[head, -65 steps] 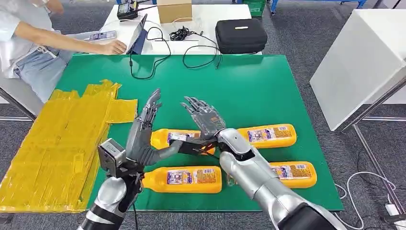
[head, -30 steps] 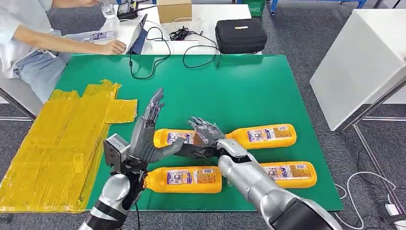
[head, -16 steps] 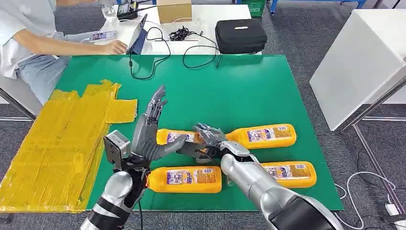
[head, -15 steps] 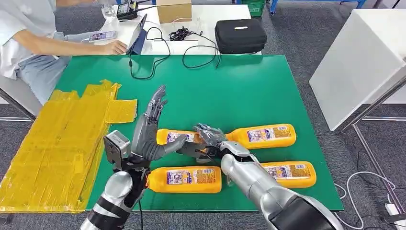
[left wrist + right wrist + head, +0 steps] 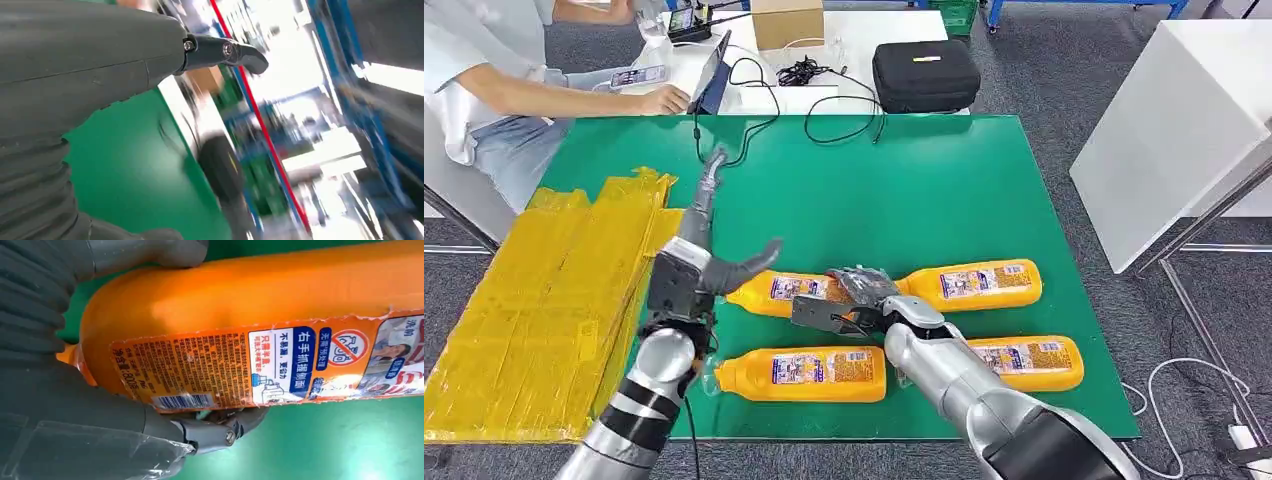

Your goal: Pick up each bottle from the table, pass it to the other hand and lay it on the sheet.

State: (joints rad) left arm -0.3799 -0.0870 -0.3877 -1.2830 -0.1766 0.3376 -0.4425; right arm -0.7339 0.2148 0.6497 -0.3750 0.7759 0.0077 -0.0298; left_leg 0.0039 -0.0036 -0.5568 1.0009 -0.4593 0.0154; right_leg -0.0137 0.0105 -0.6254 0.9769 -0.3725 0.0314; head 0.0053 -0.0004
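We see our right hand (image 5: 849,300) wrapped around the far-left orange bottle (image 5: 774,290) lying on the green table (image 5: 944,190), three more bottles lying nearby, while our left hand (image 5: 709,250) hangs spread and empty just beside the yellow sheet (image 5: 534,290).

The head view looks forward and down from high on the robot at the green-topped counter (image 5: 944,180), both silver arms entering from below. The left wrist view sits close behind the grey left hand (image 5: 90,75), tilted and blurred, looking across the green surface toward the room beyond. The right wrist view is pressed very near the grey right hand (image 5: 100,405) and the orange labelled plastic bottle (image 5: 260,340) it holds; the head view shares that bottle (image 5: 794,290).
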